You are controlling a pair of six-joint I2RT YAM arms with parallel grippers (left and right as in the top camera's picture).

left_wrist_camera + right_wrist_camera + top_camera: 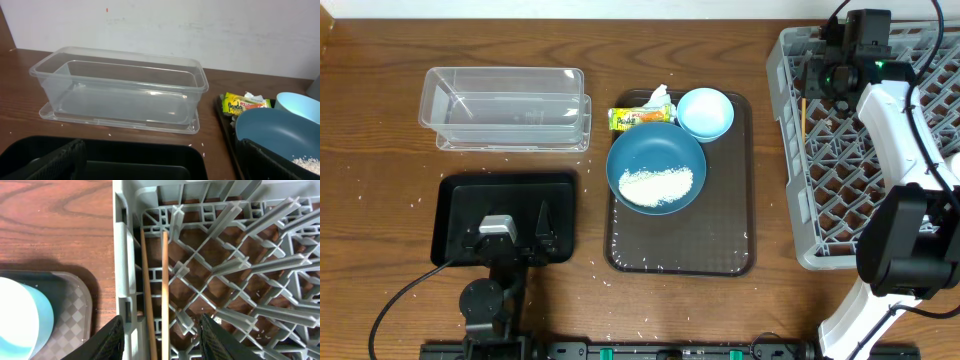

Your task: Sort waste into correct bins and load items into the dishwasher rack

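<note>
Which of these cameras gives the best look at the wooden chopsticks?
The right wrist view: the chopsticks lie side by side, close up, just inside the rack wall. Overhead they are only a thin orange sliver at the rack's edge. The left wrist view misses them entirely.

Wooden table (pixel 380 120) — surface contents
Clear tub (pixel 505 70) rear left, black tray (pixel 460 215) in front of it, brown tray (pixel 680 240) centre, grey rack (pixel 790 150) right — stray rice grains (pixel 417 203) scattered.
</note>
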